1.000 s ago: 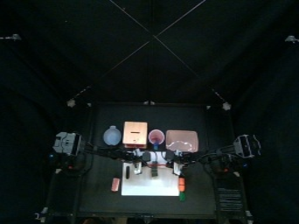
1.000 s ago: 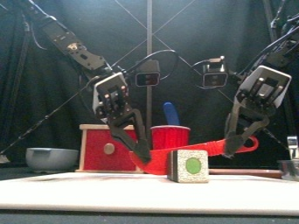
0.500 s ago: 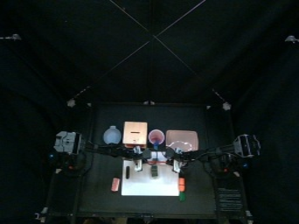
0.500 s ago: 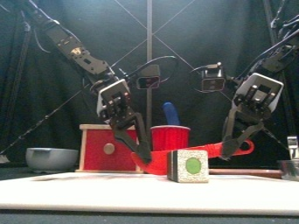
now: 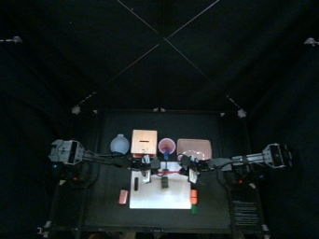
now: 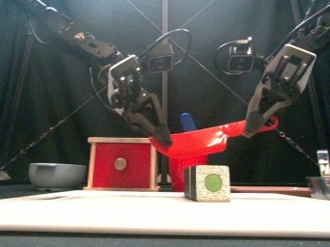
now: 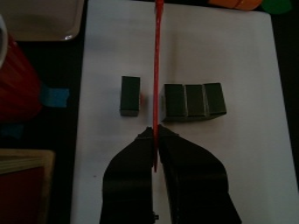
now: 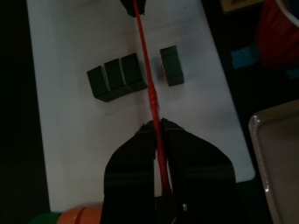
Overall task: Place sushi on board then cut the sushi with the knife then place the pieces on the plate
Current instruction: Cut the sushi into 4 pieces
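Observation:
A thin red knife hangs bowed above the white board, held at both ends. My left gripper is shut on one end, my right gripper on the other. Under it the dark green sushi roll rests on the board, seen end-on. In the left wrist view the knife runs out from my gripper over the gap between a single piece and three joined pieces. The right wrist view shows its gripper, the knife, the single piece and the three pieces.
Behind the board stand a blue-grey bowl, a wooden box with a red drawer front, a red cup with a blue knife, and the pink tray. Small orange toys lie beside the board.
Both grippers have risen with the red knife, which was low behind the sushi and now hangs well above it. The sushi pieces have not moved.

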`<action>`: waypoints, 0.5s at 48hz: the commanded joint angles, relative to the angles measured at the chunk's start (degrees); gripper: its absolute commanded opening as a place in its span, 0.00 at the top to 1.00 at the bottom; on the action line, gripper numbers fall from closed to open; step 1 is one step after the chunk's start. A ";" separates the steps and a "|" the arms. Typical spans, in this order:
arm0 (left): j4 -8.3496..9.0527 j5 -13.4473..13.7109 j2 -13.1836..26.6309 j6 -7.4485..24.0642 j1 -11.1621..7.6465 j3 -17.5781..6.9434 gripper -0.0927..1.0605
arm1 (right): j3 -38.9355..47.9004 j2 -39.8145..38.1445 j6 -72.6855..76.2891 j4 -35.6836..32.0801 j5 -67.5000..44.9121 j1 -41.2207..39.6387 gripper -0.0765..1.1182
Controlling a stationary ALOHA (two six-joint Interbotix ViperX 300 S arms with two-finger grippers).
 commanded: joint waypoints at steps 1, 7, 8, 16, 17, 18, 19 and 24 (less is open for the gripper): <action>-0.26 0.26 -1.14 -0.44 -1.67 -0.97 0.58 | -0.18 -1.76 0.35 1.41 0.09 1.58 0.67; -2.11 0.53 -0.70 -0.35 -3.43 -0.88 0.58 | -0.26 -0.79 0.26 2.90 0.09 2.99 0.68; -2.55 0.62 -0.62 -0.35 -3.60 -0.88 0.58 | -0.35 -0.53 0.26 2.99 0.09 3.16 0.68; -5.45 1.05 -0.35 -0.35 -4.75 -0.79 0.58 | -0.44 1.14 0.35 4.04 -0.09 4.39 0.68; -5.80 1.05 -0.26 -0.35 -4.83 -0.70 0.58 | -0.53 1.41 0.26 4.22 -0.18 4.57 0.67; -5.98 1.05 -0.18 -0.35 -4.83 -0.70 0.58 | -0.53 1.58 0.26 4.31 -0.26 4.66 0.67; -6.06 1.05 -0.09 -0.35 -4.83 -0.70 0.58 | -0.53 1.76 0.35 4.31 -0.26 4.75 0.67; -6.06 1.05 0.62 -0.35 -4.66 -0.70 0.58 | -0.53 2.81 0.26 4.04 -0.26 4.66 0.68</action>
